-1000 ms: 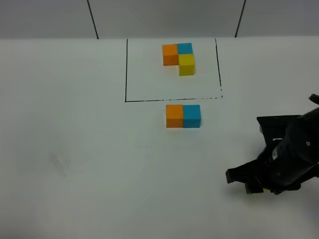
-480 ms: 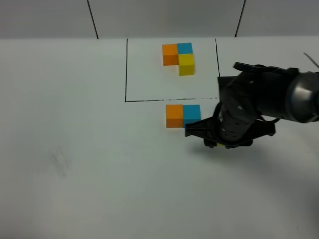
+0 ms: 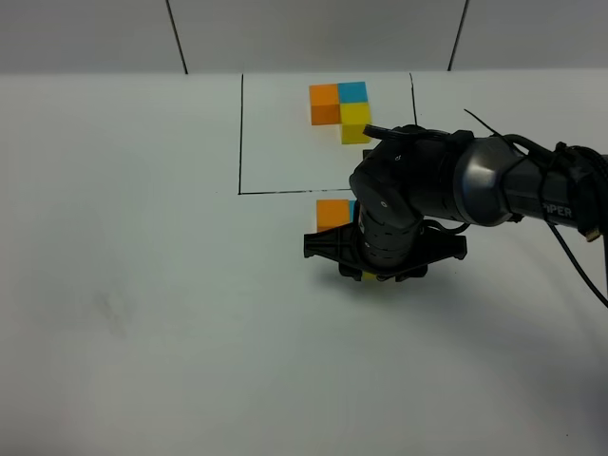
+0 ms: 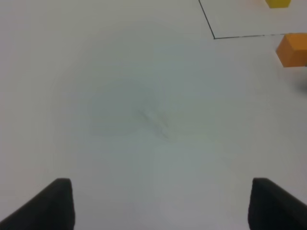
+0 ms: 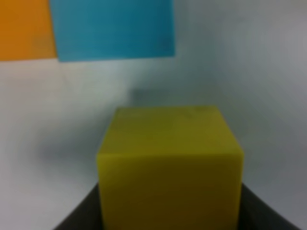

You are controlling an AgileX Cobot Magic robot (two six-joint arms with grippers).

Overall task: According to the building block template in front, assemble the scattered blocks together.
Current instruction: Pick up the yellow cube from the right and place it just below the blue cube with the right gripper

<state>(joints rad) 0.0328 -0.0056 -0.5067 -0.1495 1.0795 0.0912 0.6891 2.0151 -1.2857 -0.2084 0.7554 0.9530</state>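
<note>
Your right gripper [image 3: 377, 276] is closed around the yellow cube [image 5: 169, 163], which sits between its two dark fingers [image 5: 81, 215] in the right wrist view. It hangs just in front of the joined pair on the table: the orange cube [image 3: 332, 214] is visible, and the blue cube [image 5: 111, 28] beside it is mostly hidden by the arm in the high view. I cannot tell if the yellow cube touches the table already.

The template [image 3: 342, 110] lies behind, inside the black frame [image 3: 240, 133], with its yellow cube in front of its blue one. So you are at the last placing step, I think. The next move needs the yellow cube brought flush against the front face of the blue cube, square with it, then released without pushing the pair.

Your left gripper [image 4: 160, 203] stands open over bare table, well apart, holding nothing.
</note>
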